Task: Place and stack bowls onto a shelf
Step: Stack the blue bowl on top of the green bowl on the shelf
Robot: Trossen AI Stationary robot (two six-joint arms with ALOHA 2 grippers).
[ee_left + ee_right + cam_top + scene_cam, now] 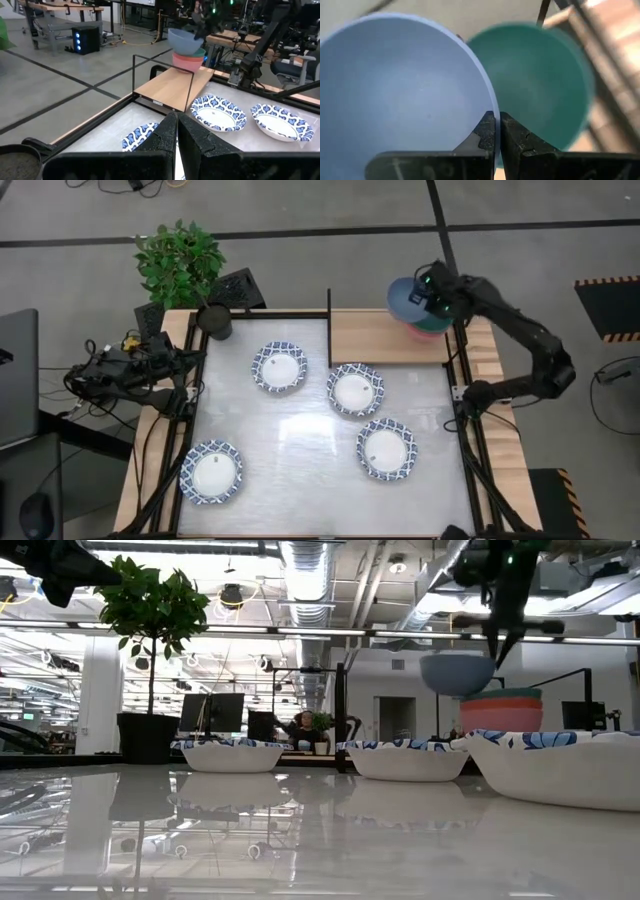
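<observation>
My right gripper (432, 302) is over the far right end of the wooden shelf (375, 338), shut on the blue bowl (405, 90). The blue bowl (457, 673) hangs above and partly beside a stack on the shelf's right end, with the green bowl (540, 80) on top and the pink bowl (500, 715) under it. The red bowl does not show plainly. Several white bowls with blue rims (279, 367) (355, 389) (386, 448) (211, 472) sit on the white tabletop. My left gripper (176, 135) is shut and empty at the table's left edge. My right gripper pinches the blue bowl's rim (492, 107) on the side nearest the green bowl, one finger (484, 131) inside the bowl and one (514, 136) outside. The fingers come from above, pointing down. The bowl is lifted clear, open side up and about level.
A potted plant (182, 265) and a dark pot (214, 320) stand at the far left corner. A thin black post (329, 315) stands at the shelf's left end. Black frame rails run along the table's sides (462, 430).
</observation>
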